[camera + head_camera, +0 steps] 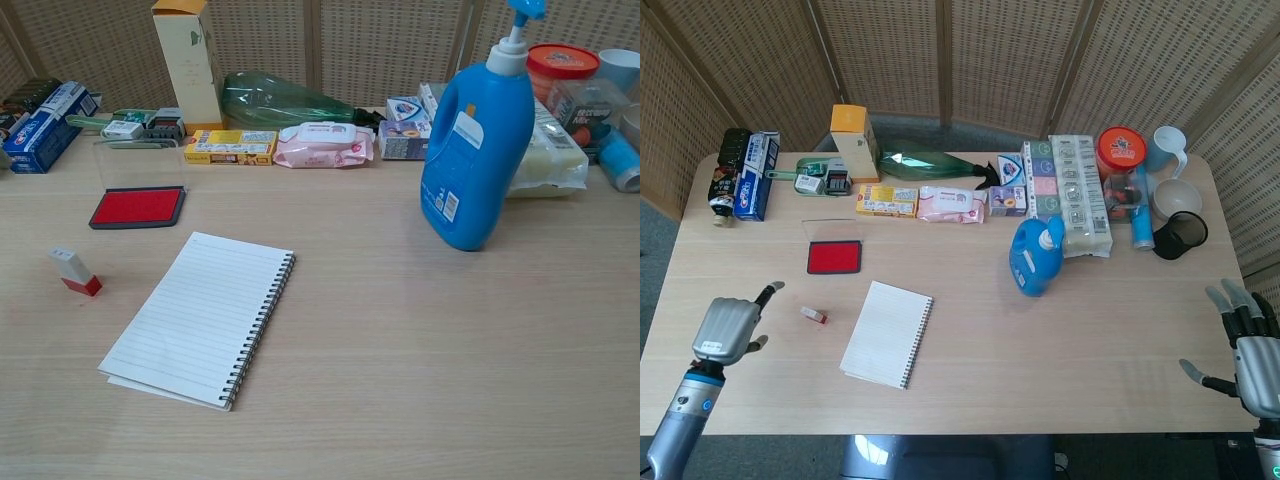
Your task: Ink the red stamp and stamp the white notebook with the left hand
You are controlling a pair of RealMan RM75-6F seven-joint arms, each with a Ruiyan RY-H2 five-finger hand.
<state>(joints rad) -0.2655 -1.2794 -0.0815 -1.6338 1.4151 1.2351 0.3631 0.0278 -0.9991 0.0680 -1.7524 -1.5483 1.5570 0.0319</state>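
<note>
The small red stamp (pixel 814 315) (pixel 75 271) with a white top lies on the table, left of the white spiral notebook (pixel 887 333) (pixel 203 316). The open red ink pad (pixel 834 257) (pixel 138 207) sits behind them. My left hand (pixel 730 327) hovers over the table's left part, a short way left of the stamp, holding nothing, one finger stretched toward it. My right hand (pixel 1247 337) stays at the table's right front corner, fingers apart and empty. The chest view shows neither hand.
A blue detergent bottle (pixel 1036 256) (pixel 477 143) stands right of the notebook. Along the back edge are boxes, a green bottle (pixel 930 165), wipes (pixel 952 204), a tall yellow carton (pixel 855 141), cups and a black mesh holder (pixel 1181 235).
</note>
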